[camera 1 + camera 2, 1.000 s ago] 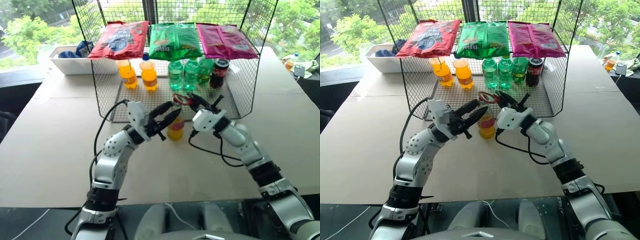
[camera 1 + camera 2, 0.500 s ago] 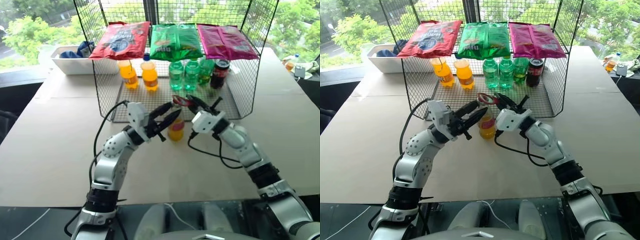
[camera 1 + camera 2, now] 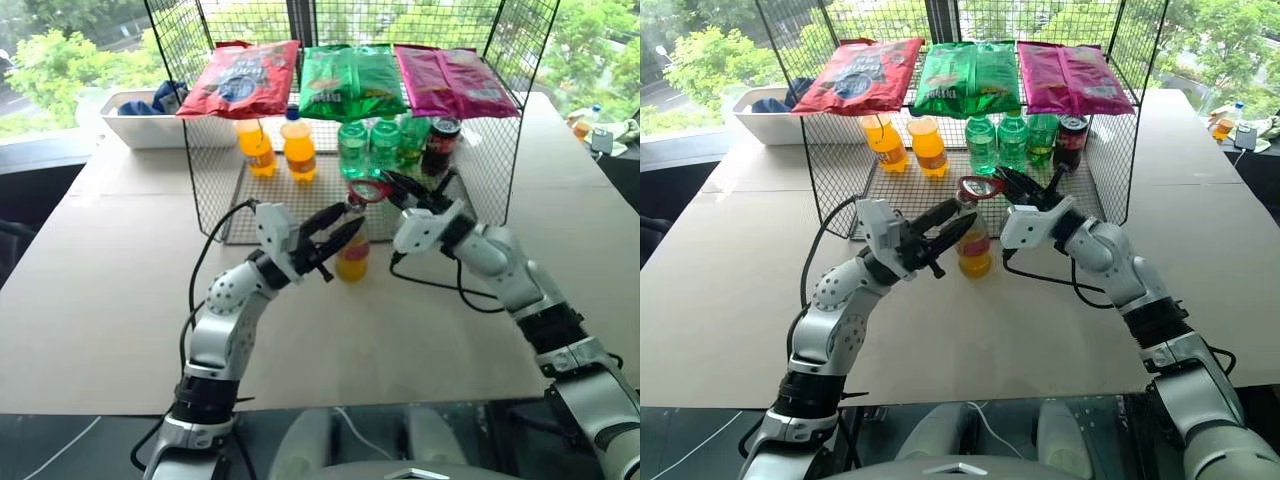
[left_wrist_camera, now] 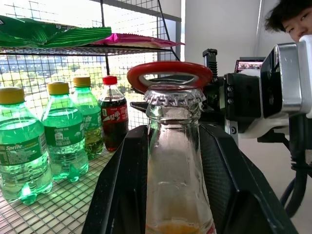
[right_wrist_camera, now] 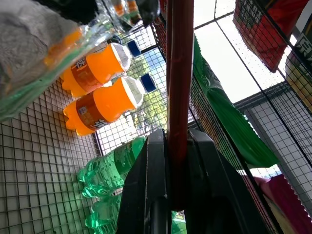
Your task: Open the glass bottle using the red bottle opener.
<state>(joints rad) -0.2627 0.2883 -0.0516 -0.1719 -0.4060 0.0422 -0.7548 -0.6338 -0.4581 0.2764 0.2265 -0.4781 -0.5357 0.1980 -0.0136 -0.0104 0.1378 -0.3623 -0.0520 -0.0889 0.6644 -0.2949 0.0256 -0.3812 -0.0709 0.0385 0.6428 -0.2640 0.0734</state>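
The glass bottle point(image 3: 352, 256) stands on the table just in front of the wire rack, yellow liquid low in it and a red label band around it. My left gripper point(image 3: 344, 222) is shut on its neck; in the left wrist view both black fingers point(image 4: 119, 180) flank the glass below the crown cap point(image 4: 172, 96). My right gripper point(image 3: 402, 188) is shut on the handle of the red bottle opener point(image 3: 368, 190). The opener's oval loop point(image 4: 169, 74) sits right at the top of the cap; whether they touch I cannot tell. In the right wrist view the opener point(image 5: 179, 73) rises edge-on between the closed fingers.
A wire rack point(image 3: 500, 150) behind the bottle holds orange bottles point(image 3: 297, 145), green bottles point(image 3: 352, 148) and a cola bottle point(image 3: 439, 142), with snack bags point(image 3: 352, 80) on top. A white bin point(image 3: 140, 125) sits at the back left. A person point(image 4: 292, 19) is beyond the right arm.
My right gripper has risen and shifted slightly right with the opener, rolling a little, so the loop now sits higher over the cap. The left gripper and bottle have stayed put.
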